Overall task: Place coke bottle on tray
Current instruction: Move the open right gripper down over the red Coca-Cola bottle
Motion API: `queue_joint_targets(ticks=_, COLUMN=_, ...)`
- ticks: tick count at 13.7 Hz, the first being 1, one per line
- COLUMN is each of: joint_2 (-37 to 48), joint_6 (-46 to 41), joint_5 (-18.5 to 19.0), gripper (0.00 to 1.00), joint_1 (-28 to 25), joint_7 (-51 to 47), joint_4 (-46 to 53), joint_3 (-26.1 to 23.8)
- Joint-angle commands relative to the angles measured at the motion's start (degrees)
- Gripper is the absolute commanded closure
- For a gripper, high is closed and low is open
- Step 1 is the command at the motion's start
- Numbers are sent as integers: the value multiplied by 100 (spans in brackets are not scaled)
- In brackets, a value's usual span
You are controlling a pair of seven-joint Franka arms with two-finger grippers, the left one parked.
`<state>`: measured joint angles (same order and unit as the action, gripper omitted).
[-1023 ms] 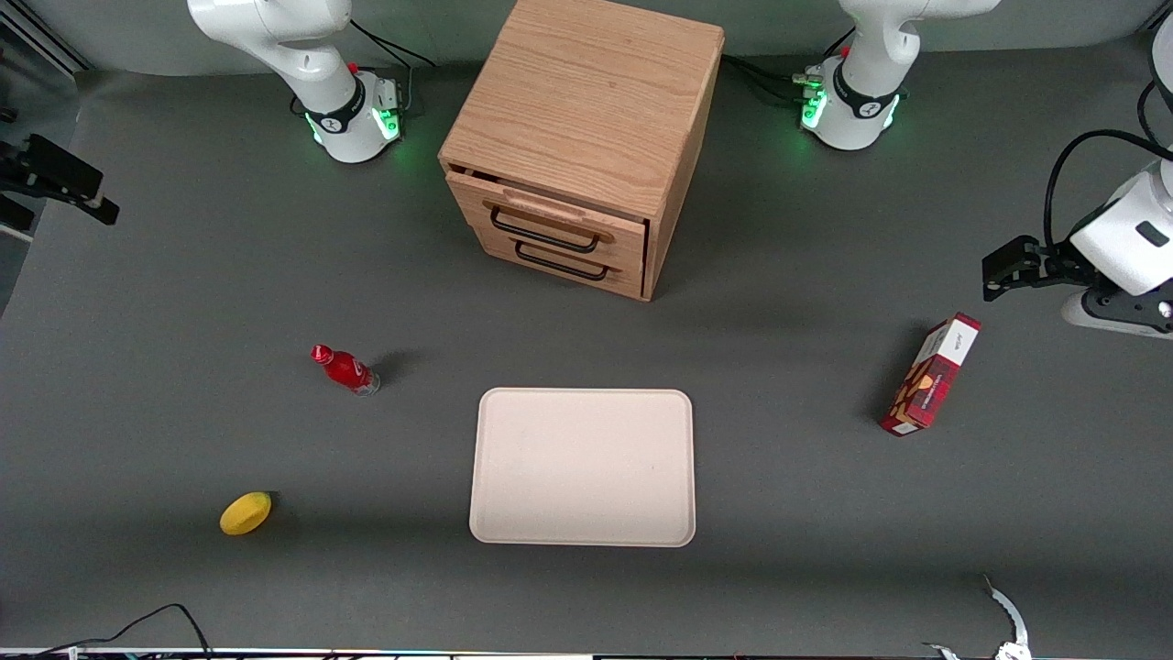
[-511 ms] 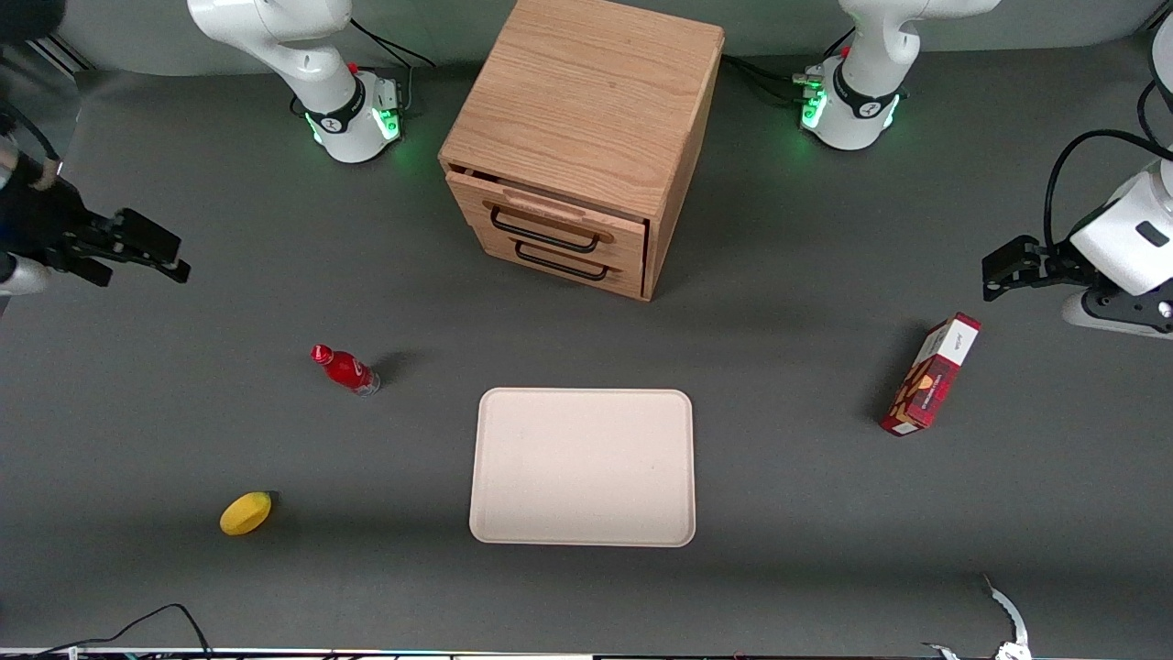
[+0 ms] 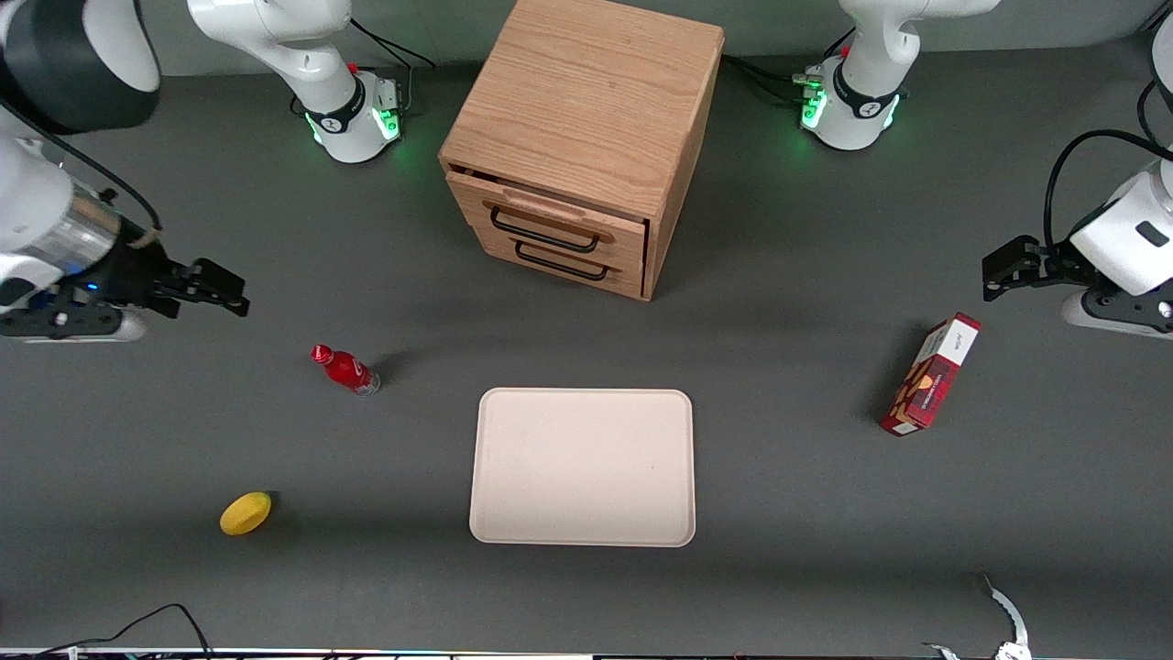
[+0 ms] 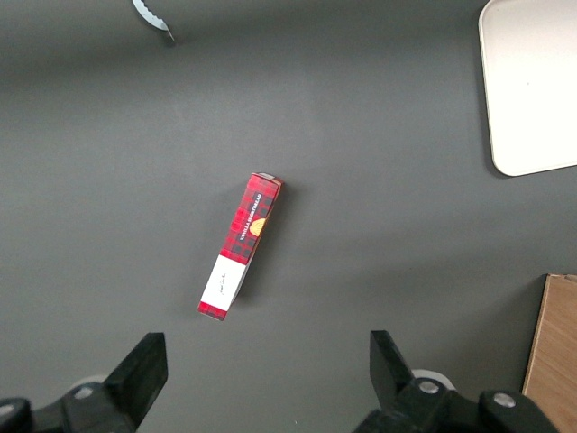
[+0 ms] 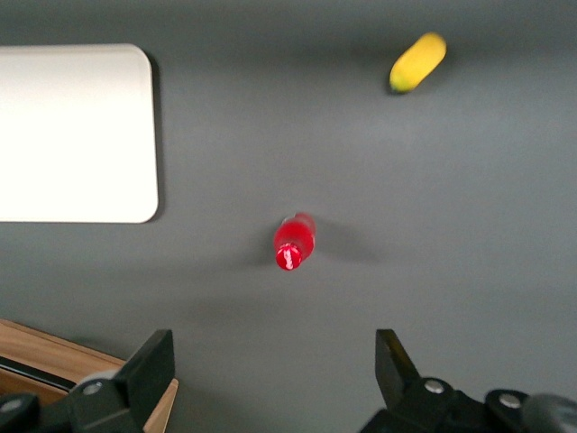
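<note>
The coke bottle (image 3: pixel 345 369) is a tiny red bottle with a red cap, standing on the grey table beside the tray and toward the working arm's end. From the wrist it shows cap-up as the coke bottle (image 5: pixel 294 241). The pale pinkish-cream tray (image 3: pixel 583 466) lies flat in front of the wooden cabinet, and nothing lies on it; its rounded corner shows as the tray (image 5: pixel 77 135). My gripper (image 3: pixel 234 300) hangs open above the table, a little farther from the front camera than the bottle and apart from it. Nothing is between the fingers of the gripper (image 5: pixel 275 365).
A wooden cabinet (image 3: pixel 586 137) with two drawers stands farther back than the tray. A yellow lemon-like fruit (image 3: pixel 246 512) lies nearer the front camera than the bottle. A red and white carton (image 3: pixel 931 374) lies toward the parked arm's end.
My gripper has come in from the table's edge toward the bottle, and more of the arm now shows. The bottle, tray and other things have not moved.
</note>
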<state>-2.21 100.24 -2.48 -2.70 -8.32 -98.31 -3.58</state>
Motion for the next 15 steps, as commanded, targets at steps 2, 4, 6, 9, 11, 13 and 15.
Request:
queue_joint_targets(ticks=2, joint_2=90, joint_6=460, joint_5=142, gripper=2, joint_1=-20, joint_7=-205, joint_4=-635, joint_3=-82)
queue_joint_targets(ticks=4, joint_2=151, joint_6=925, joint_5=151, gripper=2, joint_1=-20, joint_7=-205, joint_4=-1091, joint_3=-90)
queue_joint_targets(ticks=6, joint_2=151, joint_6=1356, joint_5=308, gripper=2, joint_1=-11, joint_7=-205, joint_4=-1478, joint_3=-161)
queue_joint_targets(ticks=9, joint_2=72, joint_6=1796, joint_5=371, gripper=2, joint_1=-20, joint_7=-161, joint_4=-1839, joint_3=-178)
queue_joint_targets(ticks=11, joint_2=-120, joint_6=1902, joint_5=597, gripper=2, joint_1=-11, joint_7=-170, joint_4=-1893, joint_3=-283)
queue_joint_targets(ticks=13, joint_2=-314, joint_6=2095, joint_5=634, gripper=2, joint_1=-20, joint_7=-170, joint_4=-1911, joint_3=-293)
queue_joint_targets(ticks=15, joint_2=-507, joint_6=2218, joint_5=660, gripper=2, joint_1=-20, joint_7=-152, joint_4=-1919, joint_3=-293)
